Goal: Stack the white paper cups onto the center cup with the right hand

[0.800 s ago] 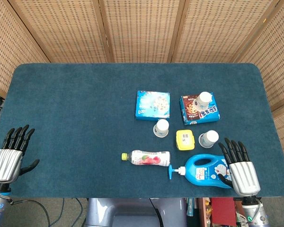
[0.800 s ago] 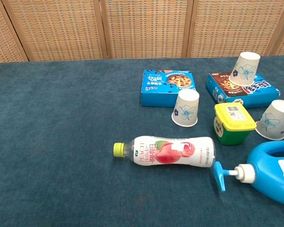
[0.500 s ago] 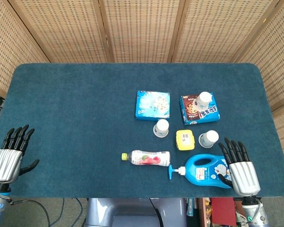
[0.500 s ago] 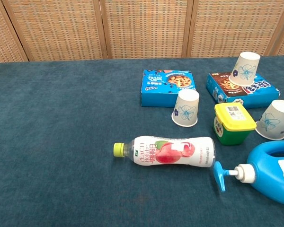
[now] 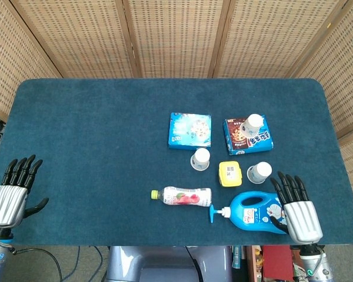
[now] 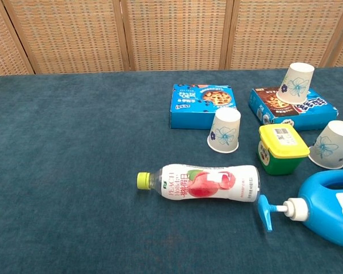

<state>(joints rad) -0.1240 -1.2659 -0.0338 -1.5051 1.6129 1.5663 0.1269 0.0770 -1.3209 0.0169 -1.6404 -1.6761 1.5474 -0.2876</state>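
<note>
Though unseen from the chest, both hands (image 5: 9,197) (image 5: 299,210) spread.

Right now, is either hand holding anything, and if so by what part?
Nothing is held. The left hand and right hand both hover with fingers spread, near the table's front edge.

The chest view cuts the blue pump bottle (image 6: 331,214) off at its right edge and clips the right-hand paper cup (image 6: 333,145) at the frame's side, while in the head view the right hand (image 5: 298,208) hides that bottle's far end.
</note>
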